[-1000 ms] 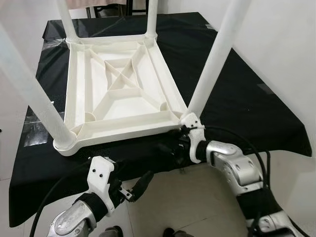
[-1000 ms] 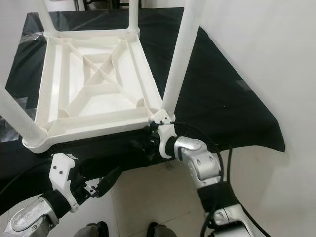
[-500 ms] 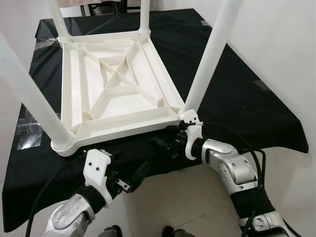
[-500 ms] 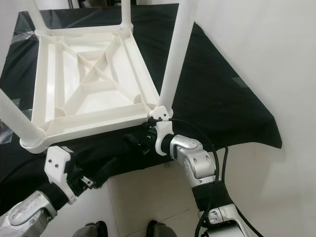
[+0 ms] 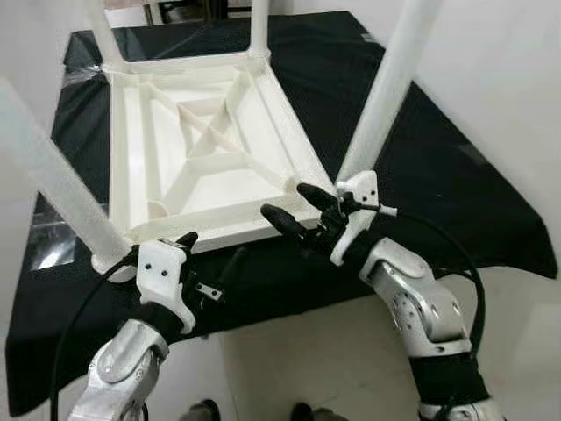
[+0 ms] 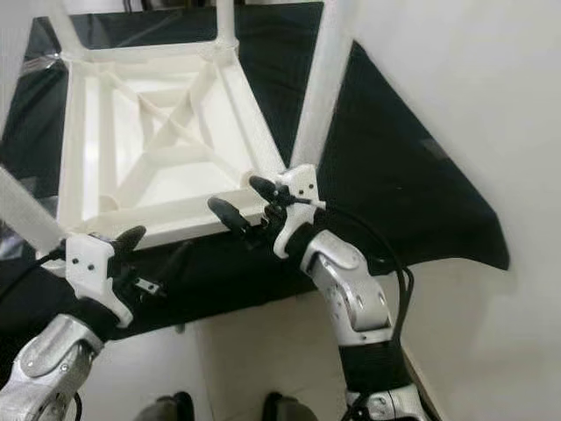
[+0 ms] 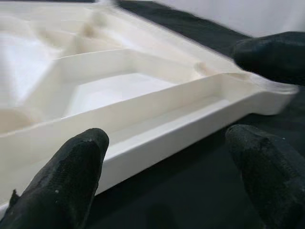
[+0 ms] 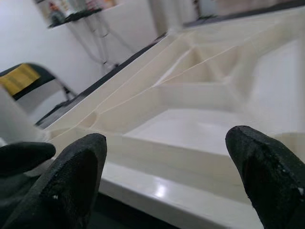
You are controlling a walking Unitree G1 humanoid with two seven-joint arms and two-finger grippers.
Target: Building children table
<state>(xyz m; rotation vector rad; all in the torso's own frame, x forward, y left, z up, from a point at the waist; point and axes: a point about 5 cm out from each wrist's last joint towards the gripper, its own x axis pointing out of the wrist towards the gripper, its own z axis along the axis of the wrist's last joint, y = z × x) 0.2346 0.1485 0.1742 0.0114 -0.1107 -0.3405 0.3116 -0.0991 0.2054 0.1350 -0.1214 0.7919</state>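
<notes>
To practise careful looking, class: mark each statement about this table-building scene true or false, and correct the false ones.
1. The white table lies upside down on a black cloth. True.
2. All of its legs are off. False: legs stand up from its corners, such as the near right leg.
3. The right gripper is open at the table's near edge. True.
4. The left gripper is shut on a leg. False: it is open and holds nothing.
</notes>
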